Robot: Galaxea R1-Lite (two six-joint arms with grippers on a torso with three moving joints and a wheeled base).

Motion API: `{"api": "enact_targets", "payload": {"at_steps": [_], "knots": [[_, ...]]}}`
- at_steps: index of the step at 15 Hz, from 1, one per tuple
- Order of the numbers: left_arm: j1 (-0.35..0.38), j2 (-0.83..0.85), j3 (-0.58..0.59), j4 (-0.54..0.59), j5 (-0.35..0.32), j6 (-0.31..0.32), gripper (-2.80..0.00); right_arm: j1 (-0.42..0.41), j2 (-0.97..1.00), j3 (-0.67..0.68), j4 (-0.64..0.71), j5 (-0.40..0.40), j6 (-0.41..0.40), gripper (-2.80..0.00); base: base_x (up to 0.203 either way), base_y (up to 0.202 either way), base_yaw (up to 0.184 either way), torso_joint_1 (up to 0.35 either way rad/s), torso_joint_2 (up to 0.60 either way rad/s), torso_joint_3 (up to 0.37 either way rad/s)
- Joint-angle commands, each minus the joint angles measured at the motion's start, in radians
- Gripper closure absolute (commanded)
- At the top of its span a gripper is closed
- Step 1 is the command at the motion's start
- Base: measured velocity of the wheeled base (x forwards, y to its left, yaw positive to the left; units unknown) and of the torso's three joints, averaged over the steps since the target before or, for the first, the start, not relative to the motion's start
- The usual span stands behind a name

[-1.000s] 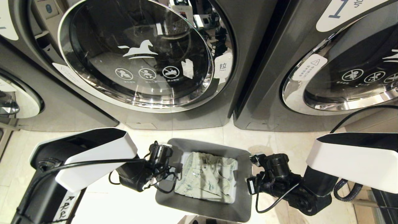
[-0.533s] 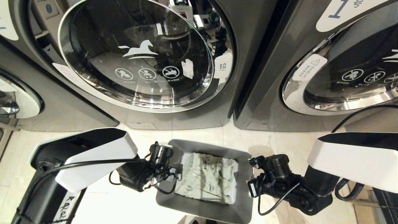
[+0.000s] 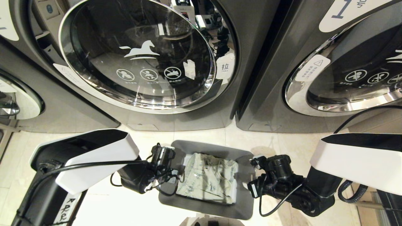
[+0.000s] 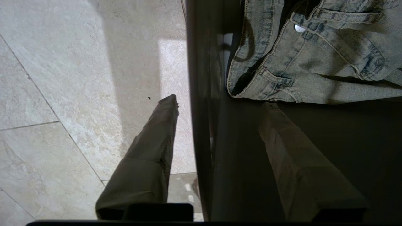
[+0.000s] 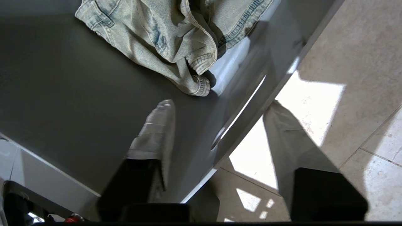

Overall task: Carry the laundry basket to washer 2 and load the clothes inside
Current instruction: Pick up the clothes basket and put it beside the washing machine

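Whereas half a second earlier both claws had been clamped on the basket, the left claw and the right claw had now each spread apart, one finger inside and one outside the wall, gripping nothing. Between the two moments the tub had dropped slightly and now rested on the floor just before the washer, whose door was shut, with the jeans still heaped inside. Carrying looked finished; opening that door and lifting out the jeans likely came next.
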Motion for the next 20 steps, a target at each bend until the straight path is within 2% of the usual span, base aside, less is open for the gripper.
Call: {"api": "enact_targets", "payload": {"at_steps": [1,5,10,14,15,20], "knots": [[0.0,-0.003,0.001,-0.004,0.002,-0.001,-2.8,0.0,-0.001,0.003,-0.004,-0.002,0.003,-2.8,0.0,0.0,0.0,0.0,0.0,0.0],[0.0,-0.04,0.043,-0.009,0.002,-0.004,-2.8,-0.003,-0.044,0.044,-0.003,0.001,0.009,-2.8,0.0,0.0,0.0,0.0,0.0,0.0],[-0.006,-0.178,0.17,-0.009,-0.012,-0.088,-2.8,-0.002,-0.165,0.154,-0.005,0.028,0.051,-2.8,0.0,0.0,0.0,0.0,0.0,0.0],[-0.048,-0.243,0.275,-0.009,-0.018,-0.166,-2.8,0.022,-0.216,0.258,-0.011,0.043,0.061,-2.8,0.0,0.0,0.0,0.0,0.0,0.0],[-0.057,-0.249,0.294,-0.009,-0.018,-0.175,0.0,0.028,-0.221,0.28,-0.017,0.043,0.061,0.0,0.0,0.0,0.0,0.0,0.0,0.0],[-0.095,-0.272,0.366,-0.013,-0.017,-0.227,0.0,0.066,-0.237,0.331,-0.03,0.043,0.064,0.0,0.0,0.0,0.0,0.0,0.0,0.0]]}}
